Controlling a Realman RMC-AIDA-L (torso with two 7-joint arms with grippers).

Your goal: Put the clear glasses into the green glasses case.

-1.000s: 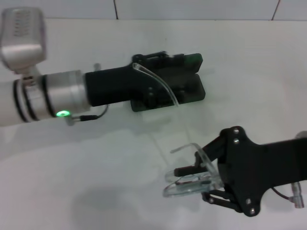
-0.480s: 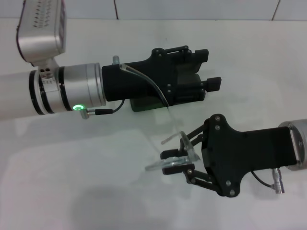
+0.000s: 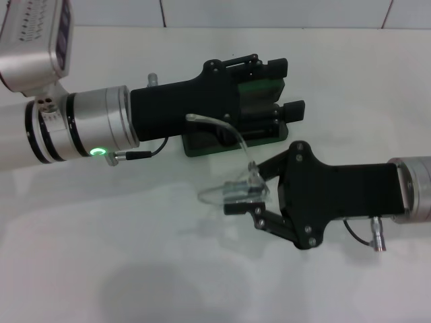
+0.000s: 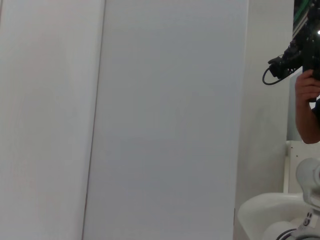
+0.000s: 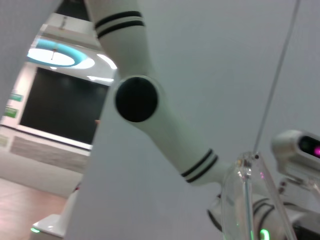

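The green glasses case (image 3: 264, 88) lies at the back middle of the white table, mostly covered by my left gripper (image 3: 289, 87), which hovers over it with its fingers spread apart and nothing between them. The clear glasses (image 3: 219, 194) hang above the table just in front of the case, pinched at one end by my right gripper (image 3: 238, 196). One thin clear arm (image 3: 222, 126) of the glasses arcs up across the left gripper's black body. In the right wrist view the clear glasses (image 5: 246, 200) show close up at the lower edge.
The white table (image 3: 135, 256) ends at a tiled wall behind the case. The right wrist view shows my left arm (image 5: 150, 120), white with black bands. A person holding a camera (image 4: 300, 55) stands far off in the left wrist view.
My right gripper has carried the clear glasses away from the front of the table and left, toward the case. The left gripper has shifted slightly above the case.
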